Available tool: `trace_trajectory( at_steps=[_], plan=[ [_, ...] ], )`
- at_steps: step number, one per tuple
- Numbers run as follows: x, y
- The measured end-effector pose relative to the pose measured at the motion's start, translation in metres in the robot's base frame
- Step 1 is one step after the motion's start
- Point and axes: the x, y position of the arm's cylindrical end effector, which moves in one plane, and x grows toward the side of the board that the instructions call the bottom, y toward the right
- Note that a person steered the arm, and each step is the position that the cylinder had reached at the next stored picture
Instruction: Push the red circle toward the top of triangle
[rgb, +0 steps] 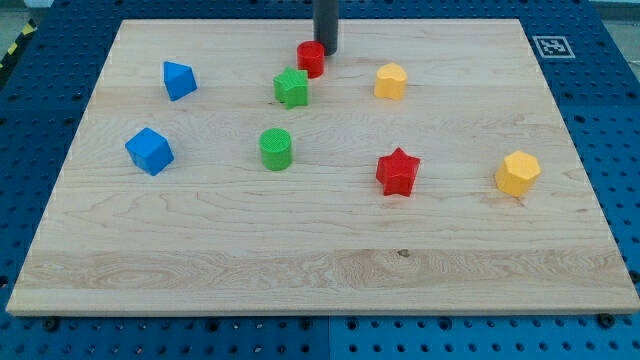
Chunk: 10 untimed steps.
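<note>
The red circle (311, 58) sits near the view's top, a little left of centre. My tip (326, 51) is the dark rod's lower end, touching or almost touching the red circle's upper right side. The blue triangle-like block (179, 80) lies far to the left of the red circle, near the board's upper left. A green star (291, 87) sits just below and left of the red circle, close to it.
A green circle (276, 148) lies below the green star. A blue cube (150, 151) is at the left. A red star (397, 171) is right of centre. Yellow blocks sit at upper right (390, 81) and far right (517, 173).
</note>
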Motion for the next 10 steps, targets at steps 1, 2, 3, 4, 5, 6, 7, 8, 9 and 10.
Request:
trace_trajectory(
  at_steps=[1, 2, 3, 4, 5, 6, 7, 8, 9, 10],
  plan=[
    [0.009, 0.014],
    [0.025, 0.031],
    [0.036, 0.042],
    [0.023, -0.01],
    [0.001, -0.088],
    [-0.002, -0.093],
    [0.013, -0.055],
    [0.027, -0.058],
    [0.025, -0.09],
    [0.011, -0.135]
  ],
)
